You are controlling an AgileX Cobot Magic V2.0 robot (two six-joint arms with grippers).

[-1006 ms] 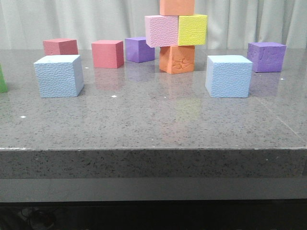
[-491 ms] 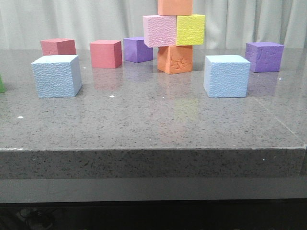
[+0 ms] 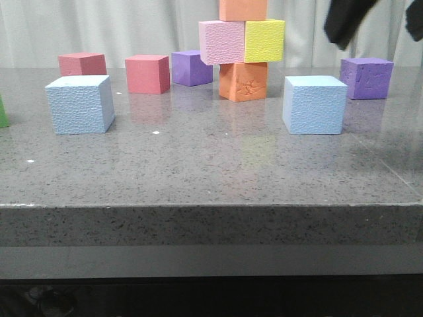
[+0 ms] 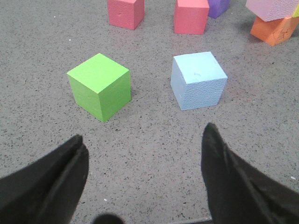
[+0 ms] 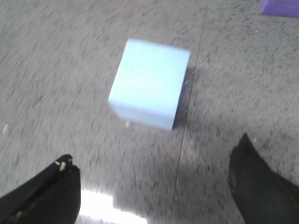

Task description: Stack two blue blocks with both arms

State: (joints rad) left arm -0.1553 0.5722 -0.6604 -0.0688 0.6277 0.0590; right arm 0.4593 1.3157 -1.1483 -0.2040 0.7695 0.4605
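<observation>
Two light blue blocks stand apart on the grey table. The left blue block (image 3: pixel 79 104) also shows in the left wrist view (image 4: pixel 198 80). The right blue block (image 3: pixel 314 104) also shows in the right wrist view (image 5: pixel 150 83), blurred. My right gripper (image 3: pixel 380 20) is open and empty, high above and in front of the right block; in its own view (image 5: pixel 154 150) the block lies ahead of the fingers. My left gripper (image 4: pixel 144 135) is open and empty, short of the left block, and is out of the front view.
A green cube (image 4: pixel 100 86) sits beside the left blue block. At the back are two red cubes (image 3: pixel 147 73), two purple cubes (image 3: pixel 367 78), and a stack of orange, pink and yellow cubes (image 3: pixel 242 41). The table's front edge (image 3: pixel 211 206) is near.
My right gripper has come into the front view at the top right. The blocks have not moved.
</observation>
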